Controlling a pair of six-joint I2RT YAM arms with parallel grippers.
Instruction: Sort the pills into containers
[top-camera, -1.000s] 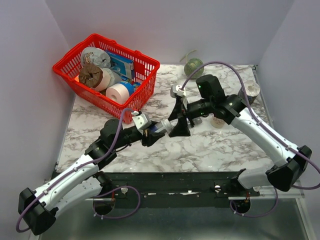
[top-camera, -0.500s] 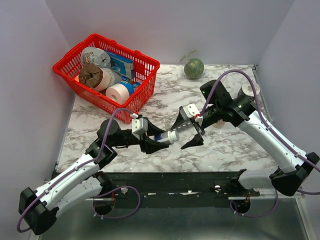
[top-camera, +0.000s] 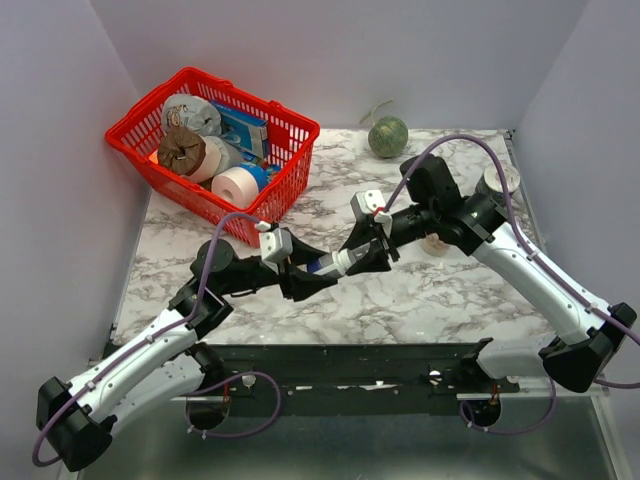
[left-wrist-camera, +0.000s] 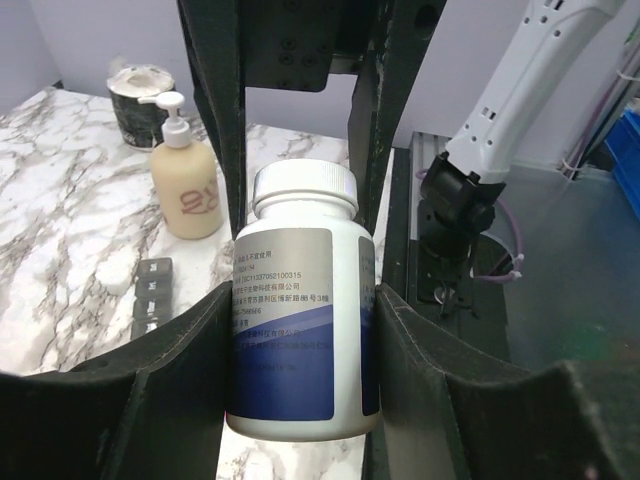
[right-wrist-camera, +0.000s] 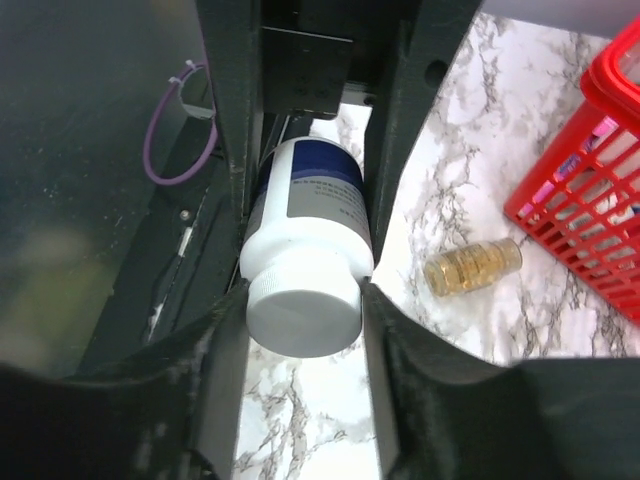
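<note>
Looks like cap removal. Pinching the bottle (left-wrist-camera: 300, 330) across its labelled body with the left gripper (left-wrist-camera: 303, 300), dead centre of the left wrist view. Meeting the cap (right-wrist-camera: 305, 318) from the other end with the right gripper (right-wrist-camera: 303, 295), fingers (right-wrist-camera: 228, 330) seemingly pressed on both sides of it, low centre of the right wrist view.

To do it well:
- Keep the left pinch firm on the body, so the bottle cannot turn with the cap.
- Line the right wrist up with the bottle's long axis before twisting; off-axis, expect slipping pads.
- Press inward while turning, in case of a safety cap.
- Tilt the mouth upward before pulling the cap away; lying nearly level above the table (top-camera: 440, 290), likely to spill.
- Draw the cap straight off, clear of the left fingers.

Pills (right-wrist-camera: 468, 270): in a clear vial (right-wrist-camera: 485, 262) lying on its side, right-middle of the right wrist view, just beside the basket (right-wrist-camera: 590, 190), untouched by either gripper. Containers (left-wrist-camera: 152, 292): left of centre in the left wrist view, just below the pump bottle (left-wrist-camera: 187, 195), only a few compartments showing.

Writing: on the label, rows of small Chinese characters over a blue band, plus a long digit string, too fine to read reliably. On the pump bottle, a red mark, illegible.
</note>
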